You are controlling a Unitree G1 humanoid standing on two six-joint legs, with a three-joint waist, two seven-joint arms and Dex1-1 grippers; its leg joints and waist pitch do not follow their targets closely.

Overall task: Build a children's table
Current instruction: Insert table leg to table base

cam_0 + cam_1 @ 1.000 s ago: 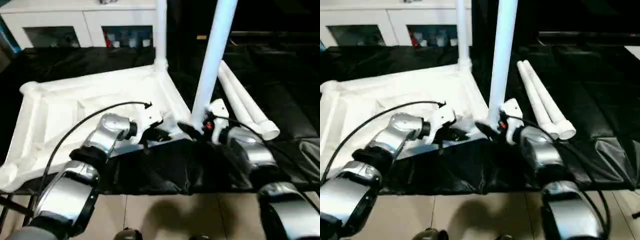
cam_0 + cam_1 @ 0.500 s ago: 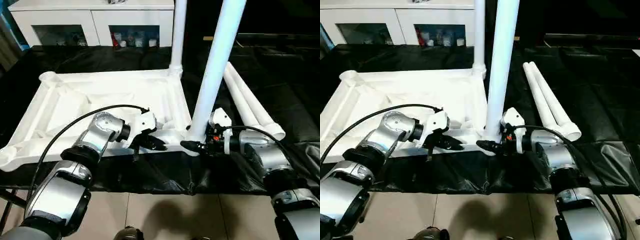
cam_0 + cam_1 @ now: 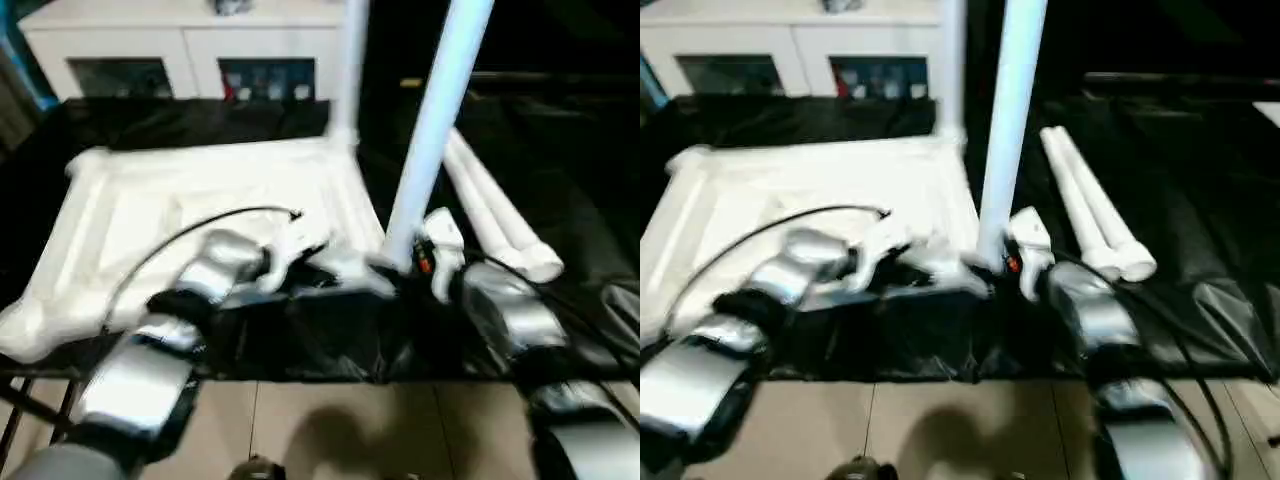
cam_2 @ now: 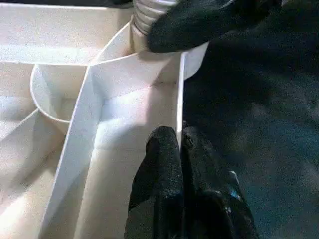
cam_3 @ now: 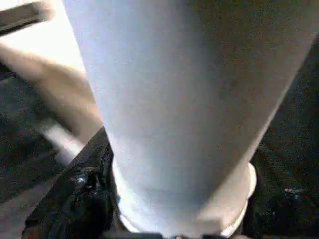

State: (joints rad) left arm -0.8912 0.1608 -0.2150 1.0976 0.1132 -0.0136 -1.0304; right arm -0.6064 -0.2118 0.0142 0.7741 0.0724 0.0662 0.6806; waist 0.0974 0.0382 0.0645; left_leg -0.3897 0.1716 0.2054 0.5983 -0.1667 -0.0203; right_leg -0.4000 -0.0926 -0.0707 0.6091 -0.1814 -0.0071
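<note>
A: What does the head camera show?

B: The table top (image 3: 200, 200) lies upside down on a black sheet (image 3: 560, 170), ribs facing up. One leg (image 3: 350, 70) stands upright in the far corner socket at about one o'clock of the top. A second leg (image 3: 435, 130) stands in the near corner at about four o'clock. Two spare legs (image 3: 500, 215) lie side by side on the sheet at three o'clock of the top, touching each other. A white cabinet (image 3: 180, 50) sits behind, at twelve o'clock.

A: And the arms?

B: The left gripper (image 3: 325, 265) sits at the near edge of the top, just at nine o'clock of the near leg's foot. The right gripper (image 3: 400, 265) sits at the base of that leg, from its three o'clock side.

A: The left wrist camera?

B: The left gripper's fingers (image 4: 164, 164) are pressed together, with the thin white rim wall (image 4: 178, 99) of the top rising just ahead of their tips. Whether they pinch that wall cannot be told. A round socket (image 4: 55, 94) shows among the ribs, and the ridged foot of the near leg (image 4: 147, 15) stands beyond, partly behind the other gripper's black finger (image 4: 199, 25).

A: The right wrist camera?

B: The near leg (image 5: 169, 99) rises very close. A black finger (image 5: 84, 189) sits on either side of its base, apart by the leg's width and hugging it.
</note>
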